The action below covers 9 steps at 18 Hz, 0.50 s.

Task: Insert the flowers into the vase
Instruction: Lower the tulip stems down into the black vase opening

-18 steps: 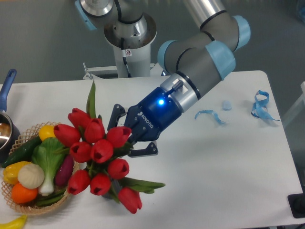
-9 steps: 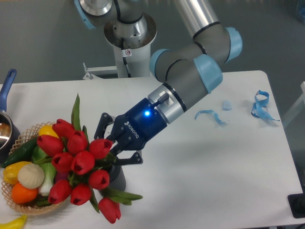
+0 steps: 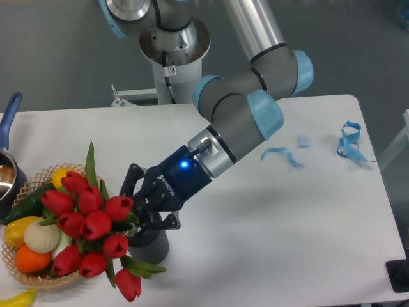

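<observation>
My gripper [image 3: 137, 206] is shut on the green stems of the flowers [image 3: 89, 224], a bunch of red tulips with long green leaves. The bunch hangs out to the left of the fingers, tilted, with its blooms over the right edge of the wicker basket [image 3: 29, 276]. The vase [image 3: 151, 247], a short dark grey cylinder, stands on the white table just below and right of my fingers. Its mouth is hidden by the gripper and leaves, so I cannot tell whether the stem ends are inside it.
The wicker basket at the front left holds toy vegetables [image 3: 38, 233]. A pot with a blue handle [image 3: 7, 115] sits at the left edge. Blue ribbon scraps [image 3: 348, 142] and a small pale piece [image 3: 304, 141] lie at the back right. The arm's base [image 3: 172, 45] stands behind the table.
My gripper has moved left and down toward the table's front with the tulips in it. The vase, hidden behind the bunch before, now shows below the fingers.
</observation>
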Available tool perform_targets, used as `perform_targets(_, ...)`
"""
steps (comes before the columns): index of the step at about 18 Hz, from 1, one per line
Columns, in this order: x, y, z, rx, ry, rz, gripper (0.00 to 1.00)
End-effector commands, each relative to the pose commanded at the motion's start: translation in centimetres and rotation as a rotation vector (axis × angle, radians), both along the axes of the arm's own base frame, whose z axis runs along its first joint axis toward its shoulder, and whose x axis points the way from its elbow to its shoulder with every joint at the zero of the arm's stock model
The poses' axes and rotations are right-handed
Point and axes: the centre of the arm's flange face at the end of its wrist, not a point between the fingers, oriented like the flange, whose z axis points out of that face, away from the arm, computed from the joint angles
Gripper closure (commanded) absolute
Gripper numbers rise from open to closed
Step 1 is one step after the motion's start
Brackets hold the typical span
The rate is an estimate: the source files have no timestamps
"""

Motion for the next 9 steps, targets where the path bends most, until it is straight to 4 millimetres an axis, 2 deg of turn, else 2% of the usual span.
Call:
perform_targets(5,0.4,-0.4,-1.3,0.001,0.009,-0.010,0.89)
perform_targets(9,0.6,-0.7,-4.1,-0.032,0.027,-0.012,0.89)
